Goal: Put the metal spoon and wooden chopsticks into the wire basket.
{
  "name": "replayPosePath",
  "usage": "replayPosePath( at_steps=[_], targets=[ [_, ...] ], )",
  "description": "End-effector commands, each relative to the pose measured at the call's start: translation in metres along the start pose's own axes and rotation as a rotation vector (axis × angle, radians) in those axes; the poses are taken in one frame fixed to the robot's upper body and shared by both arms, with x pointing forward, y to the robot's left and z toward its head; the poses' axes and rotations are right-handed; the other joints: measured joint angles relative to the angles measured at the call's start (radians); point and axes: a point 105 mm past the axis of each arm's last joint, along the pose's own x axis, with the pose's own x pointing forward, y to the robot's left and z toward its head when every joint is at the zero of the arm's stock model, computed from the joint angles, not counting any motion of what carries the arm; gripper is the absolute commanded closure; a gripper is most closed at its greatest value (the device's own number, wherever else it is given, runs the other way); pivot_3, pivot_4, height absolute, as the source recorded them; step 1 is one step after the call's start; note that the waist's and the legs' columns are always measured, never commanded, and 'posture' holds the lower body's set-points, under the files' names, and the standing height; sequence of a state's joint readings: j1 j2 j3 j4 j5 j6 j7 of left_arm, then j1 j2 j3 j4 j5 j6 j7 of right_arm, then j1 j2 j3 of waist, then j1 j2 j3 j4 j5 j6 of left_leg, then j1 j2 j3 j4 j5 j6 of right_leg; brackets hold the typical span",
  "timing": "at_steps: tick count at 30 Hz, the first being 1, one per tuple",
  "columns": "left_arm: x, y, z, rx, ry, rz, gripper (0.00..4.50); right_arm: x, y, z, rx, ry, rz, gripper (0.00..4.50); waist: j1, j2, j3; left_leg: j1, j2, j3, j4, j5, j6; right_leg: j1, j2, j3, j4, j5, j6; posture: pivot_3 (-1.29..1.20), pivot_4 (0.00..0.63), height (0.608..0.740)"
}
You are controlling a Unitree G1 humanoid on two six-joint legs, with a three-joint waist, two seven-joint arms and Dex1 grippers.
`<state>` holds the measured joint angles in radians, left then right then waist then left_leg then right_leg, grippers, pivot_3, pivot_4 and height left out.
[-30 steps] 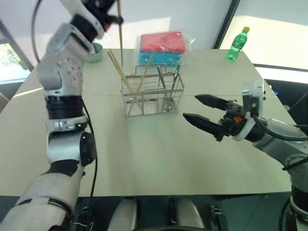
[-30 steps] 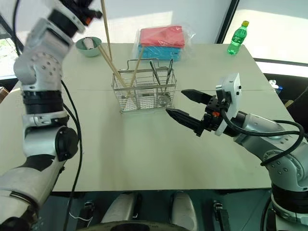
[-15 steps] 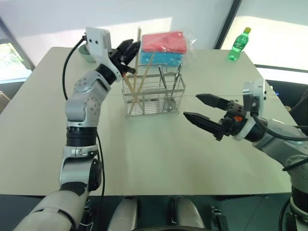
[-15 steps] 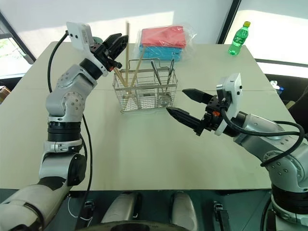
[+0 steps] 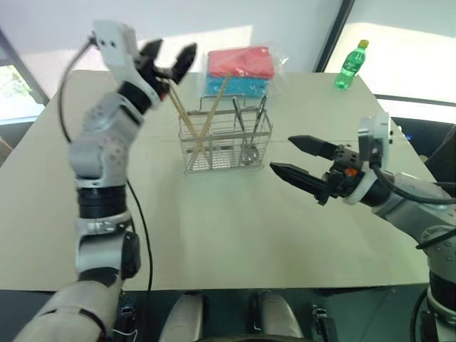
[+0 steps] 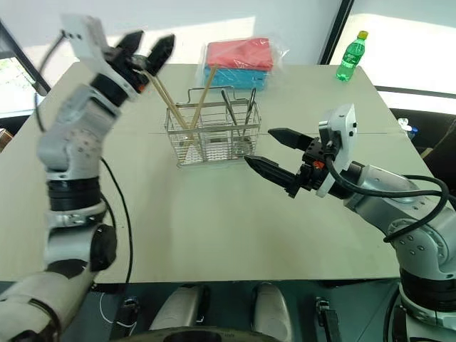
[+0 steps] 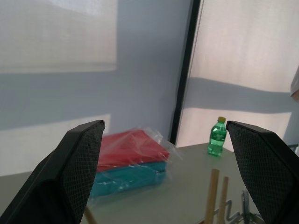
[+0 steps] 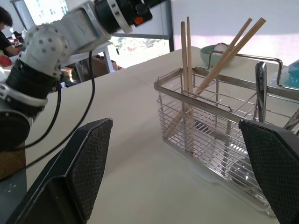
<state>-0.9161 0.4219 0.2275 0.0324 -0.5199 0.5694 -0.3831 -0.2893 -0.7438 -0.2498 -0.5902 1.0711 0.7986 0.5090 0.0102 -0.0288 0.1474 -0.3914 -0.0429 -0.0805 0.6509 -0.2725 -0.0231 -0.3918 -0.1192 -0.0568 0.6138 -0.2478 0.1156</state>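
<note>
Green bottle point(image 5: 352, 65); bagged sponges point(image 5: 240, 71) behind wire basket point(image 5: 226, 140)

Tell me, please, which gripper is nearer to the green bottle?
Right. The right gripper hovers open beside the wire basket, on the green bottle's side; the left gripper is open beyond the basket's opposite end.

Left arm raised high at about 10 o'clock in the head views, elbow nearly straight, forearm angled up; left hand point(image 5: 168, 60) fingers spread wide, holding nothing. Right arm bent at about 3 o'clock, wrist level, pointing toward 9 o'clock; right hand point(image 5: 288, 157) fingers wide apart, empty, hovering above the worktop point(image 5: 235, 228)
</note>
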Motion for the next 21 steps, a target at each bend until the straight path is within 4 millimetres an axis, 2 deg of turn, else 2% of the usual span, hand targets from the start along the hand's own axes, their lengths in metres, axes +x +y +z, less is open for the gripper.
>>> replayPosePath(
  at_steps=[1,7,9,11,16,21],
  targets=[
    [-0.021,0.010,0.031,0.104,0.048,-0.096,0.10,-0.004,-0.004,0.011,-0.085,-0.007,-0.001,0.00,-0.005,0.003,0.001,0.000,0.000,0.000,-0.001,0.000,0.000,0.000,0.000,0.000,0.000,0.000,0.000,0.00,0.150,0.667],
    [-0.078,0.017,0.016,0.266,0.317,-0.287,0.10,-0.009,-0.024,0.014,-0.134,0.021,-0.042,0.00,-0.003,0.004,0.002,0.001,0.000,0.001,-0.002,0.000,0.000,0.000,0.000,0.001,-0.001,-0.001,-0.002,0.00,0.150,0.667],
    [-0.116,0.006,0.005,0.295,0.436,-0.404,0.10,-0.013,-0.034,0.013,-0.152,0.043,-0.054,0.00,-0.004,0.005,0.002,0.001,0.001,0.001,-0.002,0.000,0.000,0.000,-0.001,0.001,-0.001,-0.002,-0.004,0.00,0.150,0.667],
    [-0.138,-0.001,0.000,0.287,0.499,-0.445,0.10,-0.013,-0.042,0.012,-0.156,0.050,-0.055,0.00,-0.003,0.005,0.003,0.000,0.001,0.002,-0.003,0.000,0.000,-0.001,-0.002,0.002,-0.002,-0.004,-0.008,0.00,0.150,0.667],
    [-0.148,0.005,0.003,0.307,0.490,-0.349,0.10,-0.007,-0.042,0.009,-0.179,0.061,-0.006,0.00,0.010,0.005,0.004,0.000,0.002,-0.001,-0.003,-0.001,0.000,-0.004,-0.005,0.000,-0.002,-0.006,-0.011,0.00,0.150,0.667],
    [-0.153,0.003,0.001,0.338,0.510,-0.331,0.10,-0.002,-0.036,0.007,-0.167,0.050,0.030,0.00,0.003,0.006,0.004,0.000,0.002,0.001,-0.003,-0.001,0.000,-0.001,-0.005,0.000,-0.002,-0.006,-0.011,0.00,0.150,0.667]
  ],
)
